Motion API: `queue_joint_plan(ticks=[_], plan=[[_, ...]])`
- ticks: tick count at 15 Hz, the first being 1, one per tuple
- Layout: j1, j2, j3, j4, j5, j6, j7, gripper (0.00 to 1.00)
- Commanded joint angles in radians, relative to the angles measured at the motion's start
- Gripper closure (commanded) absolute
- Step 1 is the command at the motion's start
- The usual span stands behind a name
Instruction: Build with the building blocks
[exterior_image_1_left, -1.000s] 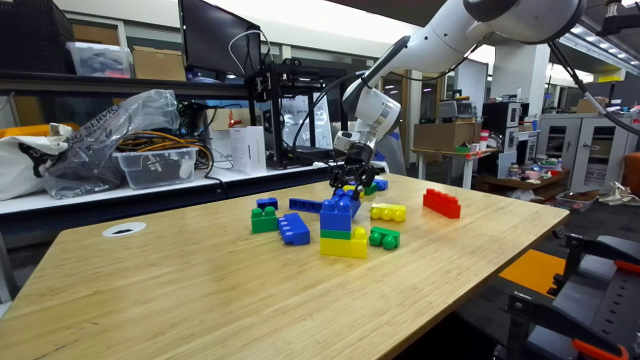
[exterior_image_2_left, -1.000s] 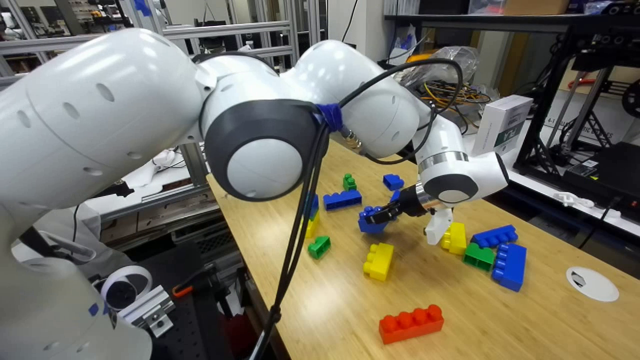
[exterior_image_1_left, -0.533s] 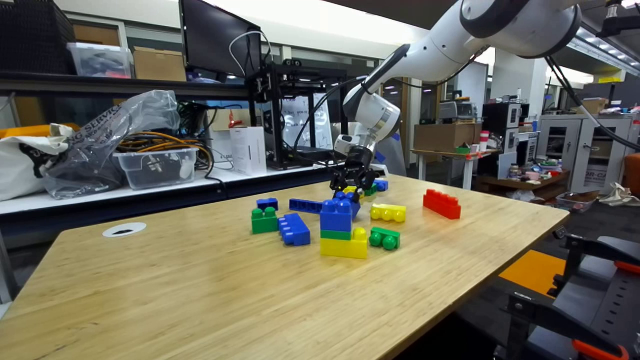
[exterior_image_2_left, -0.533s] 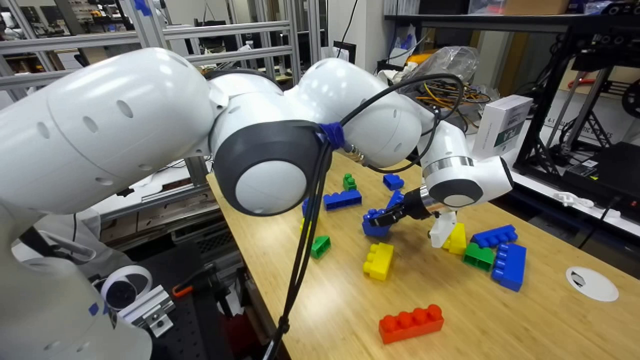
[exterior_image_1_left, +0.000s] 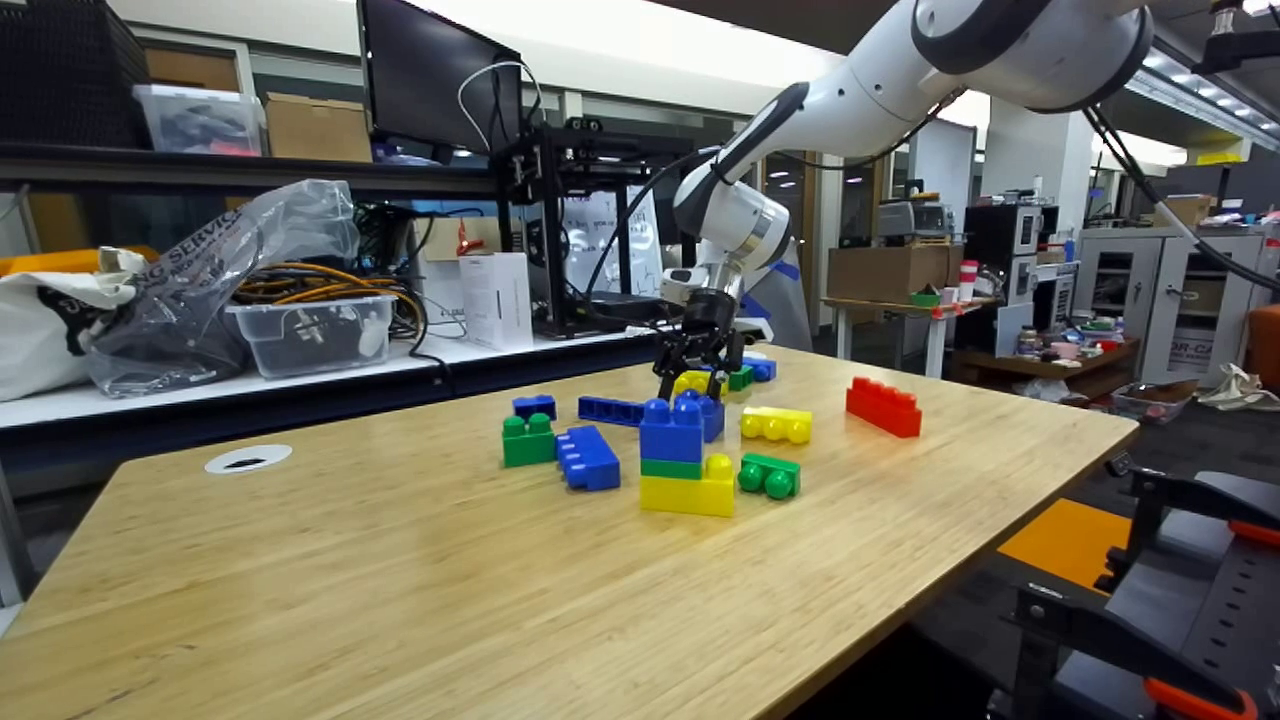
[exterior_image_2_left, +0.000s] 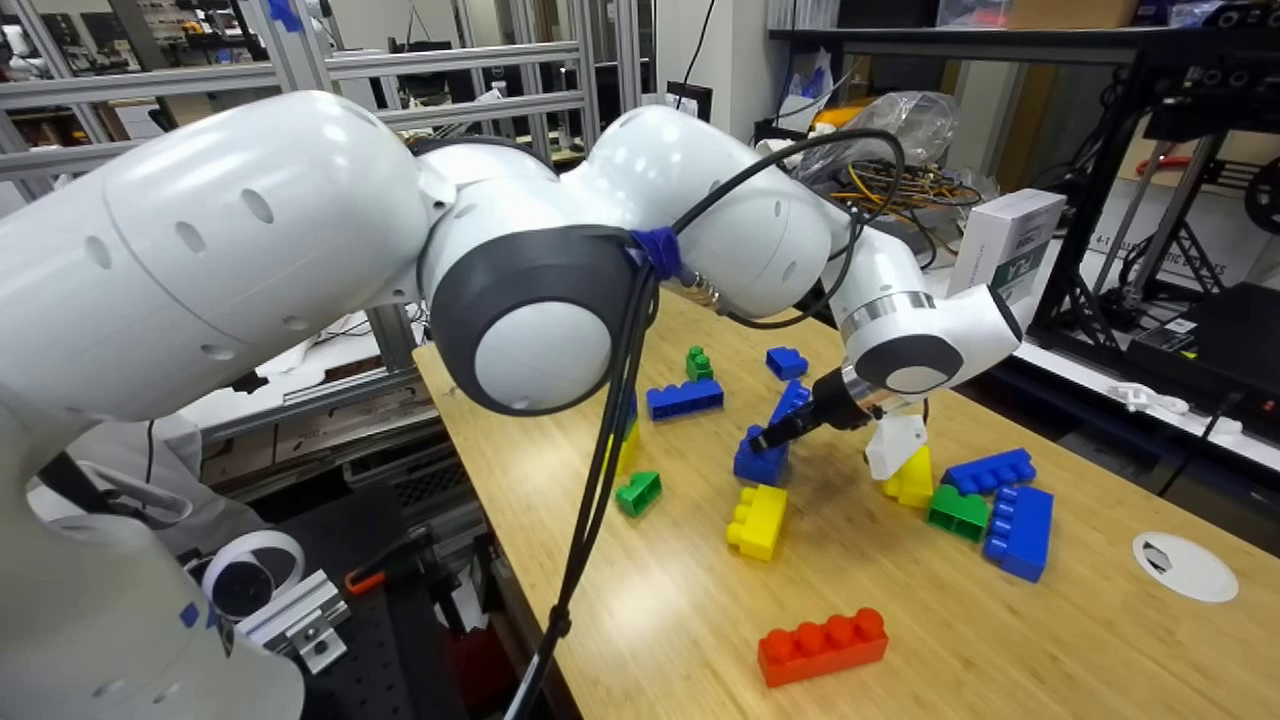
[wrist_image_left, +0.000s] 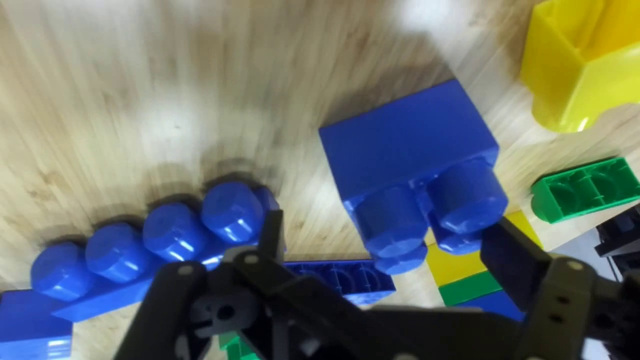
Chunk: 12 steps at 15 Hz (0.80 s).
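Across a pale wooden table (exterior_image_1_left: 400, 590) I see glossy, chunky building blocks (exterior_image_1_left: 588, 459) with rounded studs, in blue, yellow, green and red. My end effector (wrist_image_left: 383, 222) is unclenched, spread wide right by a squat blue block (wrist_image_left: 407, 142). In an exterior view, that block sits beyond a yellow-green-blue stack (exterior_image_1_left: 672, 467), left of a red block (exterior_image_1_left: 882, 408).

Grey cabinet (exterior_image_1_left: 1150, 300) — dark floor (exterior_image_1_left: 1232, 440)

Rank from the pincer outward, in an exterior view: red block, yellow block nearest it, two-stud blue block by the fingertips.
1. Blue block: at the pincer.
2. Yellow block: lower in that view.
3. Red block: lowest of the three.
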Motion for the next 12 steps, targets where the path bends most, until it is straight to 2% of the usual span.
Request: queue_joint_plan(ticks=[1, 5, 7, 12], plan=[[0.050, -0.112, -0.057, -0.114, -0.037, 0.127, 0.124, 0.00], [0.112, -0.292, -0.110, -0.272, -0.103, 0.247, 0.274, 0.00], [0.140, -0.380, -0.119, -0.342, -0.154, 0.272, 0.391, 0.00], [0.237, -0.595, -0.113, -0.573, -0.200, 0.336, 0.775, 0.00]])
